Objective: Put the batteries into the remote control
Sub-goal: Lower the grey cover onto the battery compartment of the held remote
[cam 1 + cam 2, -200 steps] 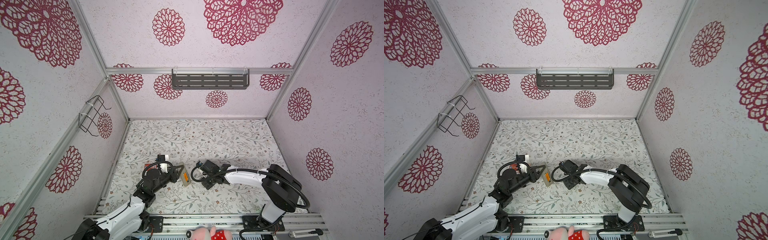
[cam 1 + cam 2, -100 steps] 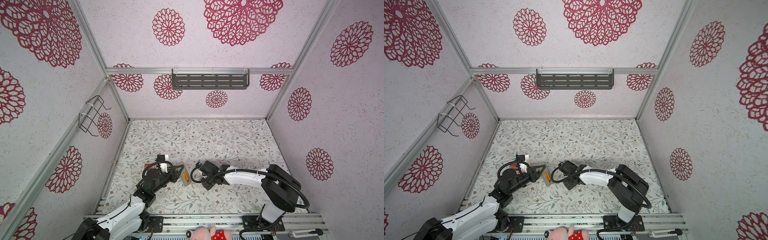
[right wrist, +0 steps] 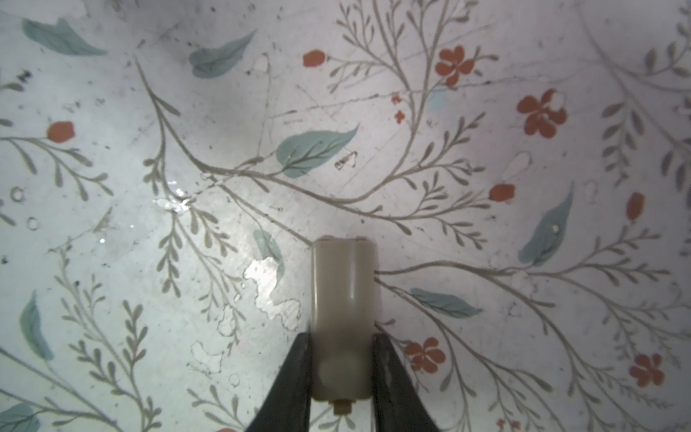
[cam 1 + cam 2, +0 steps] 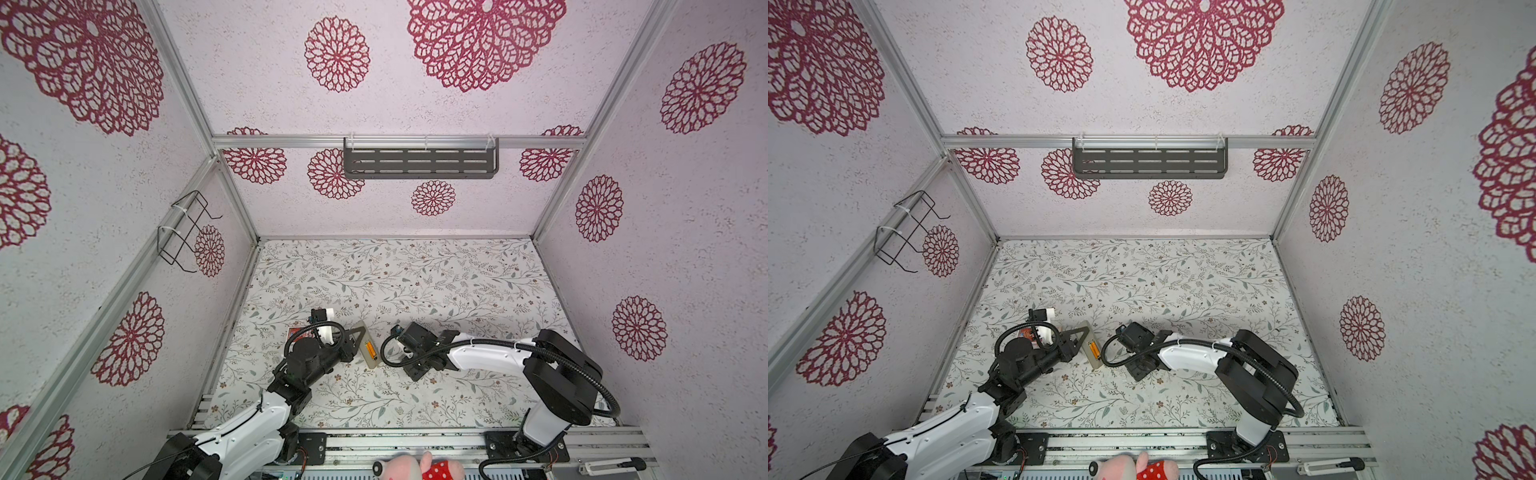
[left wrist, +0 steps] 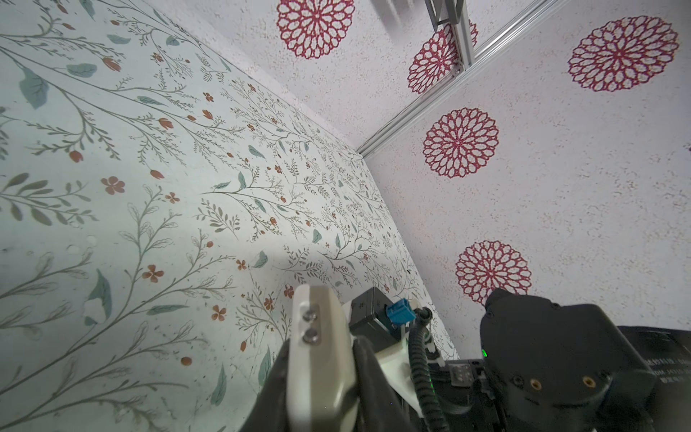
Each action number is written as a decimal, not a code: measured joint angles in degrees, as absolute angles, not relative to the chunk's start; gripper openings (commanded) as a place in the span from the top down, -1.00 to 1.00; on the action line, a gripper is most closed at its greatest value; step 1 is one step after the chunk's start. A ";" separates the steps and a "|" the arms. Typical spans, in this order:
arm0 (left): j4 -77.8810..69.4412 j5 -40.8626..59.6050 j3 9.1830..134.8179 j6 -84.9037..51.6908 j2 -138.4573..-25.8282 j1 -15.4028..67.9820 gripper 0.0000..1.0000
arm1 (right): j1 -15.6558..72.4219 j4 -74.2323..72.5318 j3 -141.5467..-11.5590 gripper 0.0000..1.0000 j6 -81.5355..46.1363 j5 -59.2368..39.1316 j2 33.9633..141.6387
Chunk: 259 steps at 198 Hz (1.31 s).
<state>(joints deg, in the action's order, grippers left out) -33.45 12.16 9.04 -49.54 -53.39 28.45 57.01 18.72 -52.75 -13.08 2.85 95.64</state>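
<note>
The remote control (image 5: pixel 321 329) is gripped between the closed fingers of the left end effector (image 4: pixel 360 336), with an orange battery (image 4: pixel 369 347) seen in its back just past the fingertips, while a small beige-grey lid (image 3: pixel 342 284) is clamped by the right end effector (image 3: pixel 342 336) over the desk (image 3: pixel 486 112), near the remote control.

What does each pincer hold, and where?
Left pincer: slim white and beige-grey remote control, gripped across its sides, one end free. Right pincer: small beige-grey plastic cover, gripped by long edges near tabbed end.
</note>
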 measured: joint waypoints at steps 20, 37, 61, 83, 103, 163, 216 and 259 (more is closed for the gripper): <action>-33.76 11.27 8.93 -49.80 -53.39 28.45 1.00 | 57.25 18.61 -52.36 0.61 -13.13 3.01 94.48; -34.17 10.39 8.93 -50.15 -53.36 28.45 1.00 | 57.41 18.52 -52.25 0.64 -13.17 3.27 92.71; -34.70 9.08 8.93 -50.59 -53.21 28.45 1.00 | 57.60 18.09 -52.25 0.67 -13.43 3.60 89.25; -34.92 7.92 8.93 -50.87 -53.08 28.45 1.00 | 57.87 17.61 -52.18 0.68 -13.61 4.16 85.67; -34.96 6.94 8.93 -51.13 -53.04 28.45 1.00 | 58.50 17.08 -52.16 0.70 -13.61 4.47 83.26; -36.25 5.45 8.82 -51.70 -52.36 28.45 1.00 | 61.65 17.26 -54.08 0.71 -13.69 6.13 80.05; -39.18 5.58 8.43 -52.07 -52.40 28.45 1.00 | 64.71 17.91 -62.06 0.71 -14.68 8.47 81.43; -41.85 6.42 7.75 -52.21 -52.40 28.45 1.00 | 65.23 17.96 -64.31 0.72 -15.29 8.86 84.66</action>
<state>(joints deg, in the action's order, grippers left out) -41.85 6.42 7.75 -52.21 -52.40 28.45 65.23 17.96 -64.31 -15.29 8.86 84.66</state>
